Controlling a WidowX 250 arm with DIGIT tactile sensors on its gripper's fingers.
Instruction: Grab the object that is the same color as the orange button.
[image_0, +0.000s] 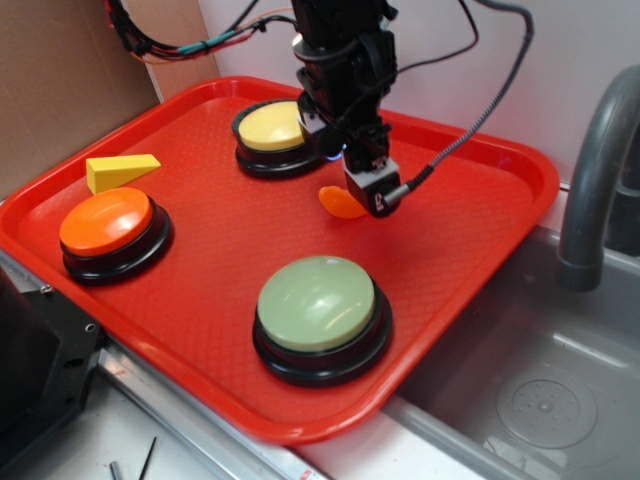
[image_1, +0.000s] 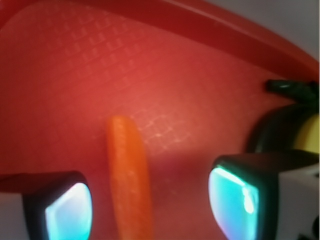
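Observation:
The object, a small orange crescent piece (image_0: 336, 201), lies on the red tray (image_0: 220, 240) near its middle back. My gripper (image_0: 362, 193) hangs right over it, fingers low at the tray. In the wrist view the orange piece (image_1: 131, 175) stands on edge between my two fingers (image_1: 67, 210), nearer the left one, with a gap on both sides. The gripper (image_1: 150, 202) is open and touches nothing. The orange button (image_0: 107, 224) on its black base sits at the tray's left side, well away from the gripper.
A yellow-topped button (image_0: 270, 128) stands just behind the gripper; its black base (image_1: 280, 127) shows at the wrist view's right. A pale green button (image_0: 318, 305) sits front centre, a yellow wedge block (image_0: 120, 170) back left. A grey sink (image_0: 540, 390) and tap (image_0: 595, 170) lie to the right.

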